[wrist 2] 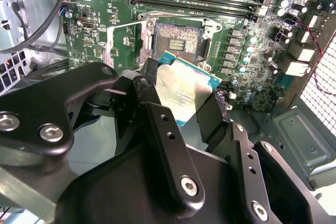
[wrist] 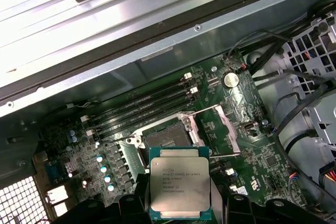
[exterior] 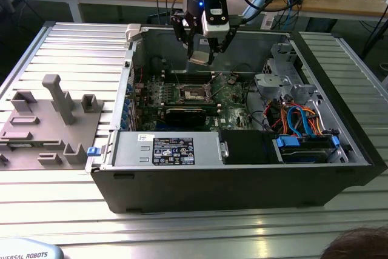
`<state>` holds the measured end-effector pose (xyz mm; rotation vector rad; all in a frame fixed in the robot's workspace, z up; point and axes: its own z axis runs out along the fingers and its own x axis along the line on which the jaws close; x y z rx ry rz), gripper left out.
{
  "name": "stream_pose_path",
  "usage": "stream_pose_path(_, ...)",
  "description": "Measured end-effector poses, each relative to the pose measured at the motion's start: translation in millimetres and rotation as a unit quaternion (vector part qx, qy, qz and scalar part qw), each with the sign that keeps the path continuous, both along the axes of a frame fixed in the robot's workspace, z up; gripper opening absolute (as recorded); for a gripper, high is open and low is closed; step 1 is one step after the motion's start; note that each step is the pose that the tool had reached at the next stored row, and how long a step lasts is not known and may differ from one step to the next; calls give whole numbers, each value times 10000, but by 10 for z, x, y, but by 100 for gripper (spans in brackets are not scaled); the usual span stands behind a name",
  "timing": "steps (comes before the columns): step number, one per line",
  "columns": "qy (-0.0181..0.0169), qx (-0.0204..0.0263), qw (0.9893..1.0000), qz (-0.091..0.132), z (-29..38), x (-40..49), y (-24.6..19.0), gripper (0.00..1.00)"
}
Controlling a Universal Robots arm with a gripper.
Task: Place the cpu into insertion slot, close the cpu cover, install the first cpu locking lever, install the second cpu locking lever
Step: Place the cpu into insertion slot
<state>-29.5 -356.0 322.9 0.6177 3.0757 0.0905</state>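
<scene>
Small flat silver-grey square cpu (wrist: 180, 182) being clamped at its edges by the black gripper (exterior: 205, 50), fingers (wrist 2: 157, 119) closed onto it, being held above the dark square insertion slot (wrist: 167, 137), not touching it

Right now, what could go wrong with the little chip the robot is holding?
The gripper pinches the cpu only by its edges, so it might slip and drop onto the green board. The cpu hangs apart from the insertion slot, not in it; lowered crooked, it could hurt the slot.
</scene>
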Motion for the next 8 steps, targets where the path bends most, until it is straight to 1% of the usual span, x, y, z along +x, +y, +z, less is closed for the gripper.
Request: stream_pose_path(8, 0, -11, 10000, -20, 0, 0, 0, 54)
